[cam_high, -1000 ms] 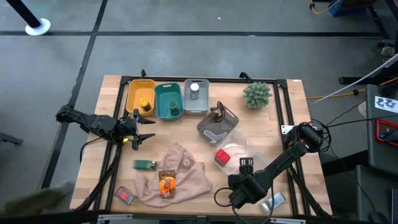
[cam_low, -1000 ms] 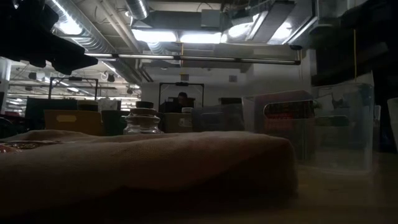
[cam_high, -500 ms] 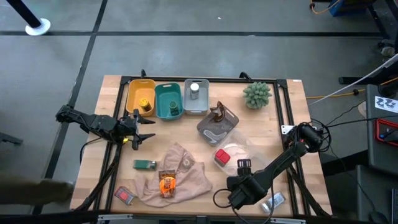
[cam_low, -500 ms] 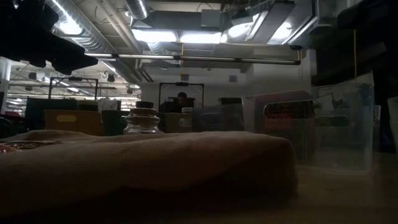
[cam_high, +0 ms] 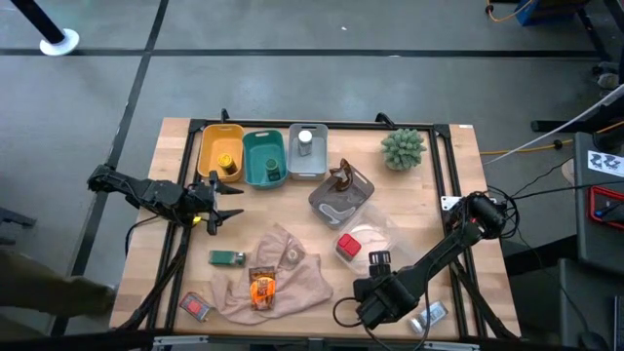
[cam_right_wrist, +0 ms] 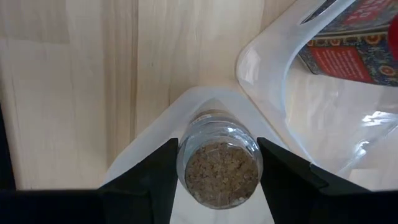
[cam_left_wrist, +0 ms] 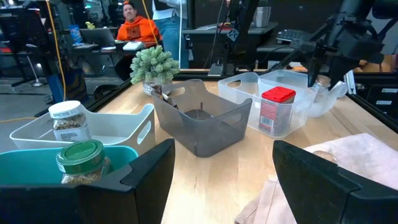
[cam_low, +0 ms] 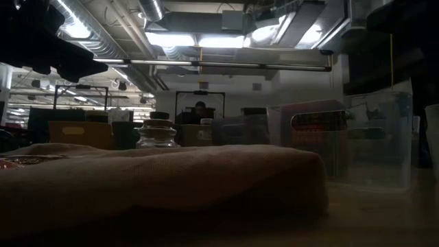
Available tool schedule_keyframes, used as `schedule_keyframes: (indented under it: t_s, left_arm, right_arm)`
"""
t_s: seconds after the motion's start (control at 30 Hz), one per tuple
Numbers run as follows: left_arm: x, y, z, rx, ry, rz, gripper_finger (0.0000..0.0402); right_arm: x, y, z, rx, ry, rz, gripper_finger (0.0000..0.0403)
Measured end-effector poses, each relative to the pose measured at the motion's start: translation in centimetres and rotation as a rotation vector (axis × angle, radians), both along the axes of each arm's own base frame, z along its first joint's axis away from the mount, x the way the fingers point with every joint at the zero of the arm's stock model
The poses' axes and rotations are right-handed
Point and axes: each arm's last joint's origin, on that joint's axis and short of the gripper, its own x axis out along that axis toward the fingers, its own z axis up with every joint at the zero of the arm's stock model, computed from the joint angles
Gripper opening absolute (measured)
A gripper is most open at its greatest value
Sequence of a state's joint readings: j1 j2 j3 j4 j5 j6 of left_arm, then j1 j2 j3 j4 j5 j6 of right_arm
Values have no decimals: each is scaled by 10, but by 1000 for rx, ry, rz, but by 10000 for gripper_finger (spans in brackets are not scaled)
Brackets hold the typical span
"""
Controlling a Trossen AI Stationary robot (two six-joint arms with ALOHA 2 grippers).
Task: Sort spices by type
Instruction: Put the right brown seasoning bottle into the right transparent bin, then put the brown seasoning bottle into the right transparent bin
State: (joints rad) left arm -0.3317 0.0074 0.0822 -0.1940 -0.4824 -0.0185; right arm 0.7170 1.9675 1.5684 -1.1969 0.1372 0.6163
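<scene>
Right wrist: jar (cam_right_wrist: pixel 217 167) betw. tool (cam_right_wrist: pixel 217 163) fingers

Beige cloth (cam_low: pixel 158 182) fills foreground before a jar (cam_low: pixel 157 133).

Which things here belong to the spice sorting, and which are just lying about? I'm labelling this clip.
Part of the job:
glass jar in the right gripper; red-capped container; green box; orange sachet; red packet; yellow jar; green-lidded jar; silver-capped jar.

Lying about:
beige cloth; plant ball.
</scene>
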Motion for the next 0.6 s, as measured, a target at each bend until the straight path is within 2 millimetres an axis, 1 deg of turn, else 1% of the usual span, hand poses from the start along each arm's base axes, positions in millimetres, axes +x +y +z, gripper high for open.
schedule_keyframes:
  t_s: [0.17, 0.47, 0.6]
  left_arm:
    - [0, 0, 0, 0, 0, 0, 255]
    - [0, 0, 0, 0, 0, 0, 255]
    - [0, 0, 0, 0, 0, 0, 255]
  right_arm:
    - [-1, 1, 0, -1, -1, 0, 208]
    - [0, 2, 0, 16, -5, -2, 249]
    - [0, 2, 0, 22, -1, -3, 261]
